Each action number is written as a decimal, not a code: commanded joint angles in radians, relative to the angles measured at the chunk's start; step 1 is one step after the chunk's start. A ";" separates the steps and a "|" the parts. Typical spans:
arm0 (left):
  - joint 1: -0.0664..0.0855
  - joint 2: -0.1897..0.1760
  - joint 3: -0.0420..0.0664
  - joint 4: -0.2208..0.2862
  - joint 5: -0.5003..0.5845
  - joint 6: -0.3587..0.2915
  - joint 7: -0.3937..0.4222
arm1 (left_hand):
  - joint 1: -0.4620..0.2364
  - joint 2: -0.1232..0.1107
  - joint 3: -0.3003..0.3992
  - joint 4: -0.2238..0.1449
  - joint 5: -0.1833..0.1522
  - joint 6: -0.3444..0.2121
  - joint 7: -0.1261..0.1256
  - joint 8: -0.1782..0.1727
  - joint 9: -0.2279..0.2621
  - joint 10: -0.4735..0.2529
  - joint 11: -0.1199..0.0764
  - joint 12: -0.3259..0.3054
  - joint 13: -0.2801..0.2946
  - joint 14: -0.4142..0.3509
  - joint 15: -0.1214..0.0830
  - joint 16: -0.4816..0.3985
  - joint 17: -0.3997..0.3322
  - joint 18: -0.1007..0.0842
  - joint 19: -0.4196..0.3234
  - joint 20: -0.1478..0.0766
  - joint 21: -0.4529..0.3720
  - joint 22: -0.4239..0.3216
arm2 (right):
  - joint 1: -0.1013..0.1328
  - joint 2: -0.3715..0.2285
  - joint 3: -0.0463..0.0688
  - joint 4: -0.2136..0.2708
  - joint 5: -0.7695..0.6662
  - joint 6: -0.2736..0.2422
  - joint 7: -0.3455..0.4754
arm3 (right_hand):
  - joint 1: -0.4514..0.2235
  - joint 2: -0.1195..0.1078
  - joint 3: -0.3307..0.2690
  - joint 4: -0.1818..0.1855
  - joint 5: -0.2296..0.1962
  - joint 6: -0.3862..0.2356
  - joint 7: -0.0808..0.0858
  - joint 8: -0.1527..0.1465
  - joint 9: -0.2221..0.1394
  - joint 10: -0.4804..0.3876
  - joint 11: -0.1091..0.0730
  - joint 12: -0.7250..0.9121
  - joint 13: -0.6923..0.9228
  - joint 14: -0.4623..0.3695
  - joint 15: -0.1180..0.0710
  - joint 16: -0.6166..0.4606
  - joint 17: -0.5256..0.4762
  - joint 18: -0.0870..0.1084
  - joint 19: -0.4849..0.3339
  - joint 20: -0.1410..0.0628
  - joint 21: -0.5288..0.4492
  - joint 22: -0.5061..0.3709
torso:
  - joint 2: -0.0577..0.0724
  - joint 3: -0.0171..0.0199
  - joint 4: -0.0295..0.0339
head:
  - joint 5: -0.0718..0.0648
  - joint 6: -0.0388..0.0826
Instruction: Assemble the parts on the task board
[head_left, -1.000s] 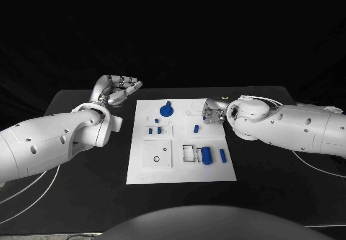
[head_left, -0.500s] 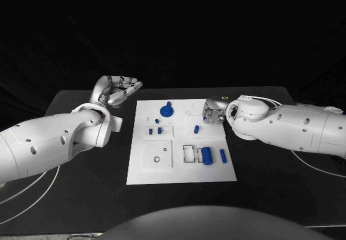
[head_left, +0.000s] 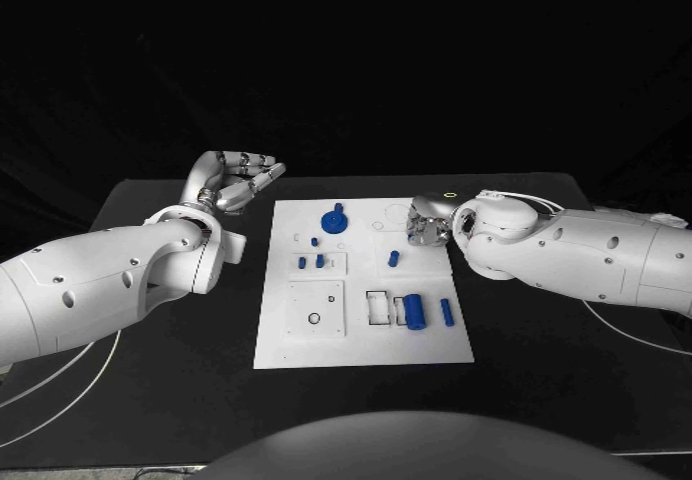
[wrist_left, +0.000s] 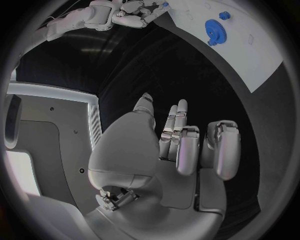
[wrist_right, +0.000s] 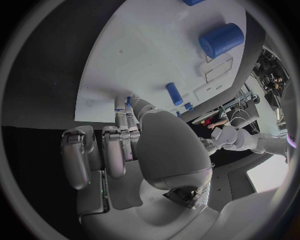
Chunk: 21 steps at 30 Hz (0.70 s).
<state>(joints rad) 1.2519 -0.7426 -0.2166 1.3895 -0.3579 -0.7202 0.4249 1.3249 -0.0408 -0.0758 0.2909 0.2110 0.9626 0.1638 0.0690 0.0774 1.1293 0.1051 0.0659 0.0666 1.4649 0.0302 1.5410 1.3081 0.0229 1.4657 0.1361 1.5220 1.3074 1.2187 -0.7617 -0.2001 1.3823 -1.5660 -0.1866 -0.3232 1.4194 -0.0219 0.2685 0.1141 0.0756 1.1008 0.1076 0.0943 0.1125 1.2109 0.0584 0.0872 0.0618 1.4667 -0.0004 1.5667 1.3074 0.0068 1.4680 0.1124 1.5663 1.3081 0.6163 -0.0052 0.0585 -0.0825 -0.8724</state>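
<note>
The white task board (head_left: 361, 335) lies in the middle of the table. On it are a blue gear (head_left: 335, 220), small blue pegs (head_left: 302, 262), one more peg (head_left: 392, 257), a thick blue cylinder (head_left: 414, 311) and a blue bar (head_left: 446, 312). My right hand (head_left: 427, 222) hovers over the board's far right part, and a small blue part (wrist_right: 129, 100) shows pinched at its fingertips. My left hand (head_left: 238, 180) stays off the board by its far left corner, fingers apart and holding nothing. The left wrist view shows that palm (wrist_left: 169, 150) bare, with the gear (wrist_left: 215, 30) beyond it.
Black table (head_left: 159, 215) surrounds the board on all sides. Both white forearms are held up beside the board, the left arm (head_left: 101, 285) along its left edge and the right arm (head_left: 577, 255) across its right side.
</note>
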 joint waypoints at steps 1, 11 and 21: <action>0.001 0.002 0.001 0.000 0.003 0.011 0.003 | 0.001 0.015 -0.004 0.001 -0.002 -0.003 -0.003 0.006 0.002 0.003 -0.003 0.003 0.002 0.085 0.004 -0.005 0.216 -0.009 0.063 0.005 -0.007 0.245 | -0.008 0.001 -0.005 0.001 -0.005 0.034 0.000 | 0.012 0.001 0.009 -0.001 0.005 0.010 -0.001 0.005 0.002 0.010 0.002 -0.007 -0.001 0.104 -0.007 0.004 0.263 -0.007 0.103 -0.007 0.004 0.263 | -0.001 0.0001 -0.0009 | 0.000 0.000; 0.001 0.002 0.001 -0.002 0.003 0.011 0.003 | 0.002 0.016 -0.004 0.001 -0.002 -0.003 -0.003 0.006 0.002 0.003 -0.003 0.003 0.002 0.084 0.004 -0.006 0.215 -0.009 0.062 0.005 -0.008 0.245 | -0.010 -0.002 -0.005 0.006 -0.005 -0.002 0.007 | 0.037 0.008 0.032 -0.021 0.020 0.034 -0.001 0.009 0.005 0.035 -0.003 -0.013 -0.001 0.104 -0.008 0.004 0.263 -0.007 0.103 -0.011 0.004 0.263 | 0.000 0.0002 -0.0011 | -0.002 0.000; 0.001 0.000 0.001 -0.002 0.003 0.010 0.003 | 0.002 0.016 -0.004 0.001 -0.002 -0.003 -0.003 0.006 0.002 0.003 -0.003 0.003 0.002 0.084 0.004 -0.006 0.215 -0.009 0.062 0.005 -0.008 0.245 | -0.011 -0.018 -0.005 0.021 0.013 -0.088 0.040 | 0.044 0.007 0.039 -0.032 0.025 0.049 0.001 0.013 0.009 0.052 -0.002 -0.016 0.000 0.104 -0.003 0.004 0.263 -0.007 0.103 -0.008 0.004 0.263 | 0.000 0.0005 -0.0007 | 0.000 0.000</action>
<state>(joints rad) 1.2519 -0.7433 -0.2164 1.3863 -0.3577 -0.7200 0.4239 1.3261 -0.0315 -0.0758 0.2909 0.2110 0.9626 0.1638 0.0690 0.0782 1.1293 0.1051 0.0659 0.0673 1.4649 0.0301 1.5410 1.3078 0.0229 1.4657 0.1361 1.5178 1.3074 1.2094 -0.7777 -0.2040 1.3992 -1.5600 -0.2361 -0.3084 1.4549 -0.0122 0.3039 0.0840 0.0950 1.1348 0.1092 0.0971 0.1134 1.2560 0.0568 0.0755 0.0620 1.4666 -0.0004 1.5667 1.3073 0.0068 1.4644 0.1089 1.5663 1.3079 0.6163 -0.0048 0.0578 -0.0831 -0.8724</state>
